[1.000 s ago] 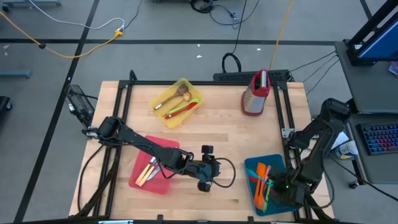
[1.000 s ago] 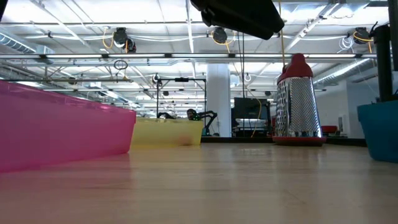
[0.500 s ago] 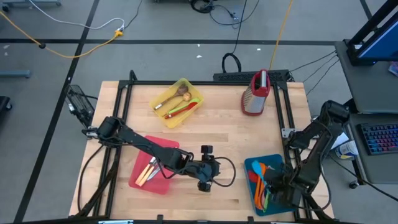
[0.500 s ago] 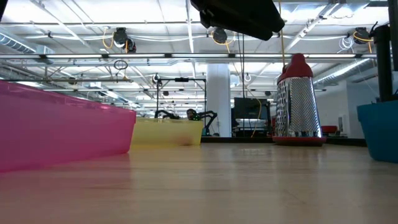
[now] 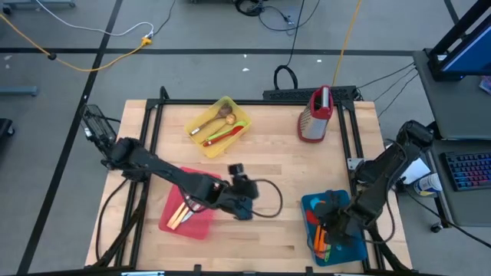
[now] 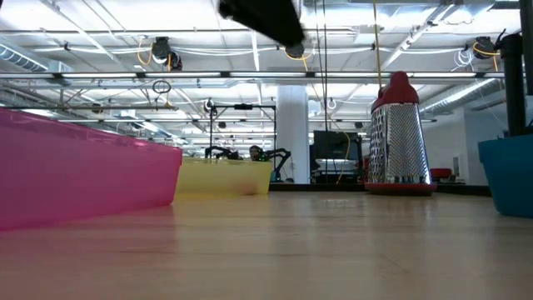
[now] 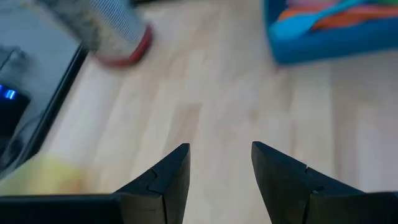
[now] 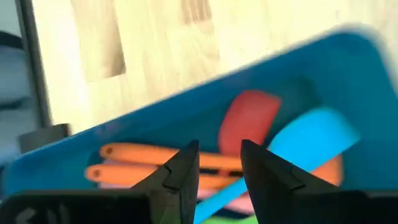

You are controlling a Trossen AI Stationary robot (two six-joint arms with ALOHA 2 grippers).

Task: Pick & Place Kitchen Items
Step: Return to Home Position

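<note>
Kitchen items (image 5: 319,238) lie mostly in the blue tray (image 5: 309,204): a red spatula (image 8: 249,118), a blue spatula (image 8: 308,140) and orange spatulas (image 8: 134,152) are piled together. My right gripper (image 8: 219,146) hangs just over that pile, its fingers slightly apart with nothing between them.

At the far side of the table (image 5: 276,165), the yellow tray (image 5: 230,107) holds wooden spoons (image 5: 209,121), a red utensil (image 5: 224,136) and a green utensil (image 5: 232,128). Pale-handled cutlery (image 5: 180,215) lies in the pink tray (image 5: 196,230).

My left gripper (image 7: 221,148) hovers over bare wood just beside the pink tray, fingers apart and empty. A grater (image 5: 314,115) stands upright at the far right, well apart from both grippers.
</note>
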